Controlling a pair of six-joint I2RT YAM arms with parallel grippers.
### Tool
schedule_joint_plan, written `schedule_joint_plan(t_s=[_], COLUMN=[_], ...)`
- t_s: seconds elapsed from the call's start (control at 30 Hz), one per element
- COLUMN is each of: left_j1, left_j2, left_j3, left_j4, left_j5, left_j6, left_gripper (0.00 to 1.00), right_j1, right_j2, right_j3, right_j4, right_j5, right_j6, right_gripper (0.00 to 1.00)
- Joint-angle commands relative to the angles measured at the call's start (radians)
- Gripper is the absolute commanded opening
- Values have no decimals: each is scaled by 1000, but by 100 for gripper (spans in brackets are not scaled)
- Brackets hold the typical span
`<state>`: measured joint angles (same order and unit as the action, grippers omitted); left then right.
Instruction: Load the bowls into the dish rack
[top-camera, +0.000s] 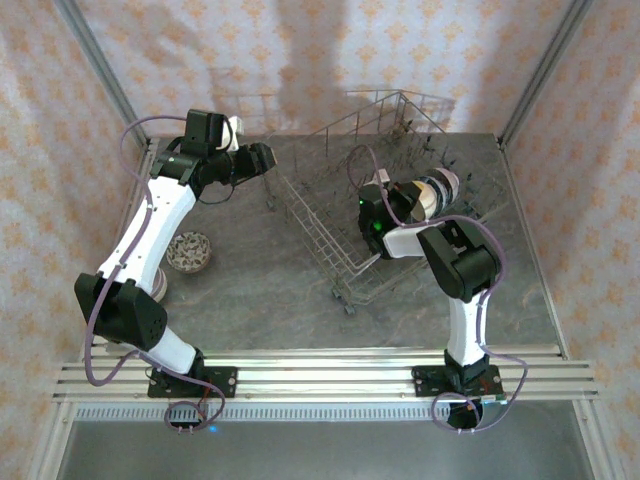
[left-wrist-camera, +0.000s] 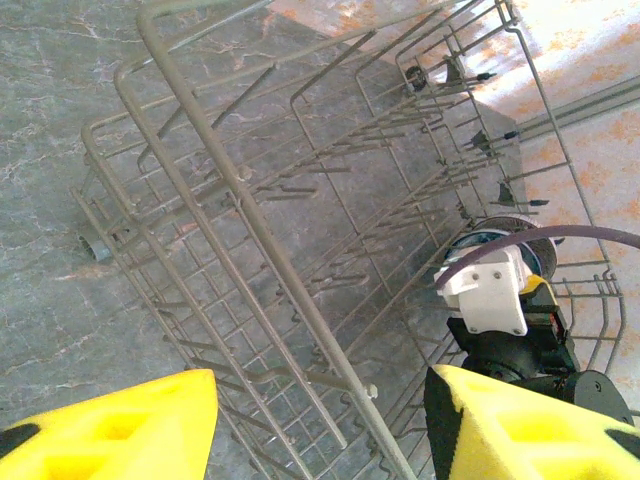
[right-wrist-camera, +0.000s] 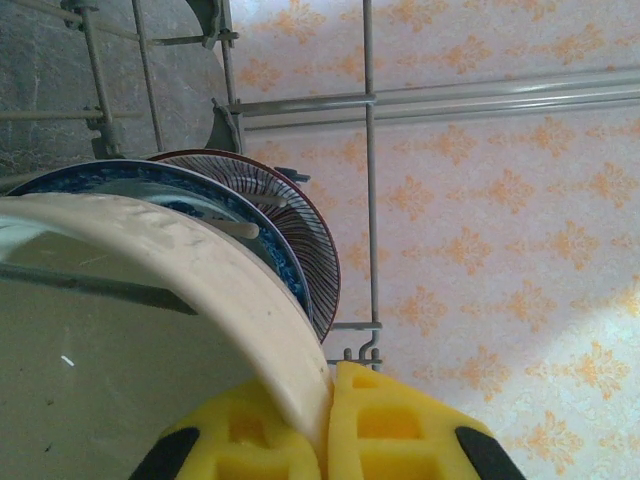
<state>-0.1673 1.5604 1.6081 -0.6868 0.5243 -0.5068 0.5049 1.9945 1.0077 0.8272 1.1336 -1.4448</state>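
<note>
Dish rack (top-camera: 308, 225) at table centre. Left gripper (top-camera: 262, 158), at its 10 o'clock, has jaws apart and holds nothing. Right gripper (right-wrist-camera: 328, 400), at the rack's 3 o'clock end, pinches the rim of cream bowl (right-wrist-camera: 200, 270), beside blue bowl (right-wrist-camera: 205, 190) and striped bowl (right-wrist-camera: 292, 215). Speckled bowl (top-camera: 188, 250) lies on the table at 9 o'clock.

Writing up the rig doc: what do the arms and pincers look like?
The left arm and right arm have white link shells, black joint housings and a purple cable looped along each. The left pincer and right pincer have bright yellow fingers with moulded recesses.
</note>
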Motion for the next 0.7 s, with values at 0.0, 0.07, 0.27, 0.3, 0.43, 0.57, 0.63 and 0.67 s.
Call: schedule_joint_plan(t_s=[0.0, 0.07, 0.27, 0.3, 0.43, 0.57, 0.63, 0.67], left_j1=[8, 7, 7, 6, 6, 6, 6, 7], left_j2=[16, 21, 39, 40, 49, 56, 57, 58], left_j3=[13, 18, 39, 41, 50, 57, 61, 62], left_j4=[2, 0, -13, -15, -21, -30, -34, -36], left_j5=[13, 12, 11, 10, 6, 5, 1, -1], left_j6=[-4, -5, -7, -8, -14, -22, -25, -26], left_gripper=[58, 58, 58, 58, 58, 58, 58, 58], right_j1=[-15, -23, -59, -65, -90, -103, -109, -110], right_j2=[21, 8, -25, -23, -25, -26, -32, -36], right_j3=[4, 8, 38, 44, 69, 85, 90, 89], right_j4=[-99, -169, -379, -385, -445, -502, -540, -549], right_j5=[-14, -28, -85, -88, -116, -138, -151, -158], right_j6=[92, 139, 299, 302, 343, 391, 417, 423], right_gripper=[0, 0, 0, 0, 0, 9, 19, 22])
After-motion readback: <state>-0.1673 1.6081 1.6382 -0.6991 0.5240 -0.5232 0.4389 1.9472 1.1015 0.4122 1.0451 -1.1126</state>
